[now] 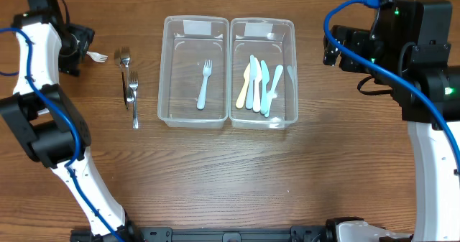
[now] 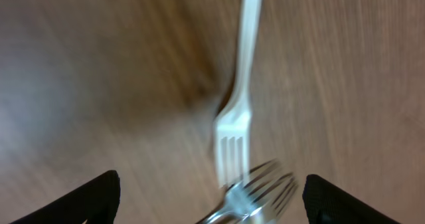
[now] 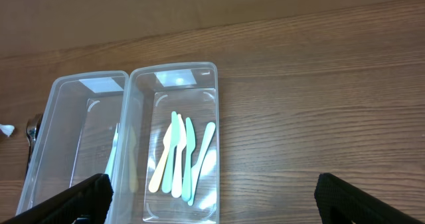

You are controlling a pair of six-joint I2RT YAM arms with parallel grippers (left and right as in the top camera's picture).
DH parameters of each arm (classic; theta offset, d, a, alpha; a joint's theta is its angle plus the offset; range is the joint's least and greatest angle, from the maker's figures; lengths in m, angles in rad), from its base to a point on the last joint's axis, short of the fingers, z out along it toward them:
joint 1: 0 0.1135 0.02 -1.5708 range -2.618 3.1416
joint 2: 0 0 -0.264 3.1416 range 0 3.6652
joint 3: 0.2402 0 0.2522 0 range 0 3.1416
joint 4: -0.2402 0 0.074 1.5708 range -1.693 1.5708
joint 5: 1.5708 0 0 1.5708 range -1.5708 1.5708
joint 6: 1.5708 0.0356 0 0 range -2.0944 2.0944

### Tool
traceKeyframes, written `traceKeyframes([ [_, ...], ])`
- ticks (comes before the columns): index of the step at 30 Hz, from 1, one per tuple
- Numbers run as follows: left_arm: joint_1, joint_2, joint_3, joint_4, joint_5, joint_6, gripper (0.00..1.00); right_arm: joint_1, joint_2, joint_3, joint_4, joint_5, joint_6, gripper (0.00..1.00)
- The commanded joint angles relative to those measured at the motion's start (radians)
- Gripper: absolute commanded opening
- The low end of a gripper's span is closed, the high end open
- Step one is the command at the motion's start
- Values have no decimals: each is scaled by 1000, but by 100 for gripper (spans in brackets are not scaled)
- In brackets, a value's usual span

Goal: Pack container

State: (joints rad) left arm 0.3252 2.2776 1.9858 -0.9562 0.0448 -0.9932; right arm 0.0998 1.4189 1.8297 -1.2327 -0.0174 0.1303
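Two clear containers stand side by side. The left container (image 1: 164, 70) (image 3: 61, 111) holds one light blue fork (image 1: 205, 85) (image 3: 111, 161). The right container (image 1: 294, 70) (image 3: 214, 104) holds several pastel plastic knives (image 1: 259, 85) (image 3: 178, 157). A white plastic fork (image 1: 98, 56) (image 2: 240, 84) lies on the table just ahead of my left gripper (image 1: 80, 47) (image 2: 212, 207), which is open; the view is blurred. Three metal forks (image 1: 133, 91) lie left of the containers, and one metal fork head (image 2: 257, 189) shows between the left fingers (image 2: 83, 201). My right gripper (image 1: 332, 49) (image 3: 212, 207) hangs open, right of the containers.
Bare wooden table (image 1: 230, 177) lies in front of the containers and to their right. The left arm (image 1: 43, 127) stretches along the table's left side. Blue cables (image 1: 359, 48) loop around both arms.
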Motion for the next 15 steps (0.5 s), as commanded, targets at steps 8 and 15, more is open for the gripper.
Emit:
traceKeyframes([
  [8, 2, 24, 12, 239, 58, -39, 87, -4, 0, 4, 3, 16, -4, 100],
  [15, 1, 35, 12, 338, -12, -31, 100, -4, 0, 4, 3, 16, -4, 100],
])
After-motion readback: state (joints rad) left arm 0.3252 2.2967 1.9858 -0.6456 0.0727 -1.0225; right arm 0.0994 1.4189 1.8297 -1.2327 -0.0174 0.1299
